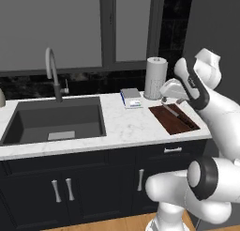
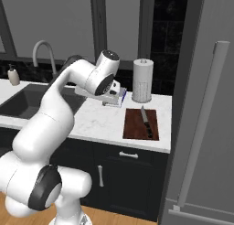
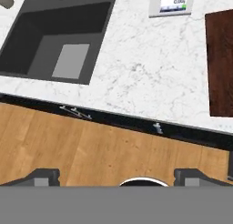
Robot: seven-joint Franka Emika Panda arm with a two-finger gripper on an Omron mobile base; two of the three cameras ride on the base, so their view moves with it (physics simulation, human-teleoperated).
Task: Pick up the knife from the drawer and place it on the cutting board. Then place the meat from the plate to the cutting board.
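The knife (image 1: 180, 116) (image 2: 145, 119) lies along the reddish-brown cutting board (image 1: 168, 122) (image 2: 134, 124) (image 3: 220, 63), dark handle toward the counter's front edge. Below the board the black drawer (image 1: 173, 152) (image 2: 130, 152) is pushed in, its silver bar handle showing. My gripper (image 1: 169, 91) (image 2: 109, 99) (image 3: 117, 175) hangs high over the floor in front of the counter, left of the board, pointing down. It is open, the fingertips (image 3: 45, 175) wide apart with nothing between them. The plate and the meat are out of view.
A grey scale (image 1: 131, 97) (image 3: 172, 2) and a paper towel roll (image 1: 155, 77) (image 2: 142, 80) stand behind the board. The dark sink (image 1: 56, 119) (image 3: 59, 36) with its faucet (image 1: 52, 70) is to the left. A tall grey fridge (image 2: 205, 128) walls off the right.
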